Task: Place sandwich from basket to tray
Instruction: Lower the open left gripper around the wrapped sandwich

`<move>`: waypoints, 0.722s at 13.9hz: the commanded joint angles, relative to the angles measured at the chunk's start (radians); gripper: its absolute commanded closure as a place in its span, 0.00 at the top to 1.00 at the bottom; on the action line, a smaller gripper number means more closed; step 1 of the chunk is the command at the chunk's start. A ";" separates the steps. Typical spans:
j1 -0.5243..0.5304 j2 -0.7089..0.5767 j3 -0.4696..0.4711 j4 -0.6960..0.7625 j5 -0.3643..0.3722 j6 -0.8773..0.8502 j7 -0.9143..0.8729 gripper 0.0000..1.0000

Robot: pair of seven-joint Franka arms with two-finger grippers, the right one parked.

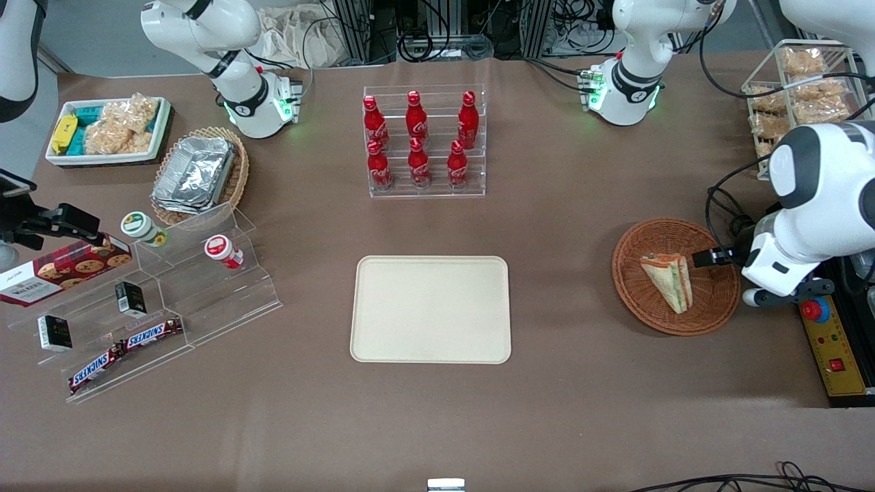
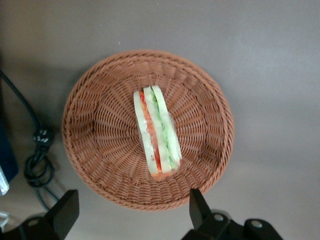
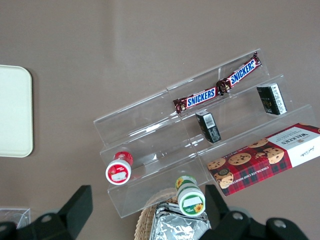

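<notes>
Brown table [image 1: 581, 383], tray [image 1: 431, 309], basket [image 1: 639, 253], bottle rack [image 1: 425, 143], end effector [image 2: 132, 210] above basket

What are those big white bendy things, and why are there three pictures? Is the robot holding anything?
The white things are robot arms bolted to a brown table. One picture looks at the whole table from the front. The other two come from small cameras on the arms' wrists, looking straight down.

The working arm's pincer hangs over the rim of the round brown basket. Its fingers are apart, and it holds nothing. In the basket lies a wrapped sandwich, which should go onto the cream tray in the middle.

Elsewhere on the table are red cola bottles in a clear rack, and chocolate bars and a cookie box on clear steps.
</notes>
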 commanded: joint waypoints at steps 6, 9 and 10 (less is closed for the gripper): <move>-0.005 0.047 0.000 -0.200 -0.014 0.352 -0.171 0.99; -0.005 0.107 0.000 -0.188 -0.014 0.410 -0.203 0.98; -0.002 0.124 0.000 -0.191 -0.014 0.430 -0.203 0.98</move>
